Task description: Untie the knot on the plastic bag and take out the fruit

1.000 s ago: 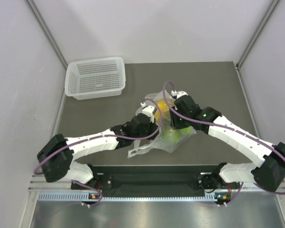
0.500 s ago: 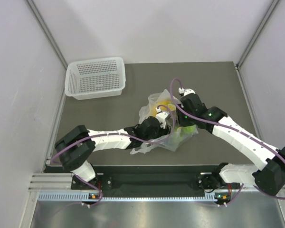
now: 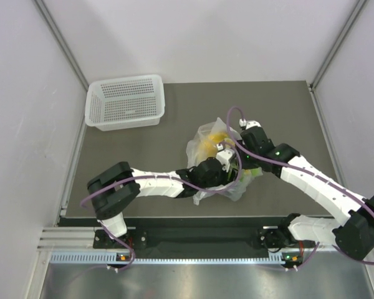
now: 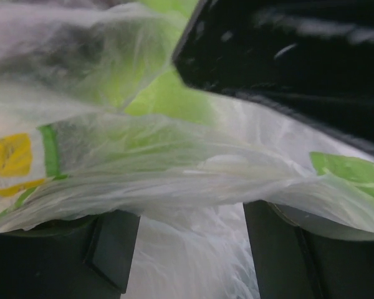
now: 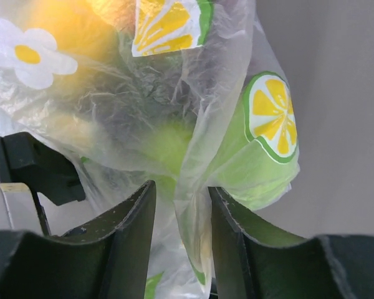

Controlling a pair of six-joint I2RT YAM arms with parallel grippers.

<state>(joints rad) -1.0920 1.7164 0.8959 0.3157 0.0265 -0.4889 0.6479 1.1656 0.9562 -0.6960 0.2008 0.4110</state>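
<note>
The plastic bag (image 3: pixel 207 142), clear film with flower and lemon prints, sits mid-table between both arms. Fruit shows through it: yellow fruit (image 5: pixel 68 31) at the top and green fruit (image 5: pixel 168 146) lower down. My left gripper (image 4: pixel 190 243) is open, and a bunched band of bag film (image 4: pixel 193 168) lies across its fingertips. My right gripper (image 5: pixel 182 212) is open a little, with a twisted strip of film (image 5: pixel 196 199) hanging between its fingers, against the right one. I cannot tell whether either strip is the knot. From above, both grippers (image 3: pixel 227 163) (image 3: pixel 242 163) meet at the bag's near right side.
A white perforated basket (image 3: pixel 126 103) stands at the back left of the grey table (image 3: pixel 280 106). The right gripper's black body (image 4: pixel 287 56) fills the upper right of the left wrist view. White walls close in the sides and back.
My left gripper has gone from shut to open, and its arm has reached further right over the bag. The bag and the right gripper have shifted slightly right.
</note>
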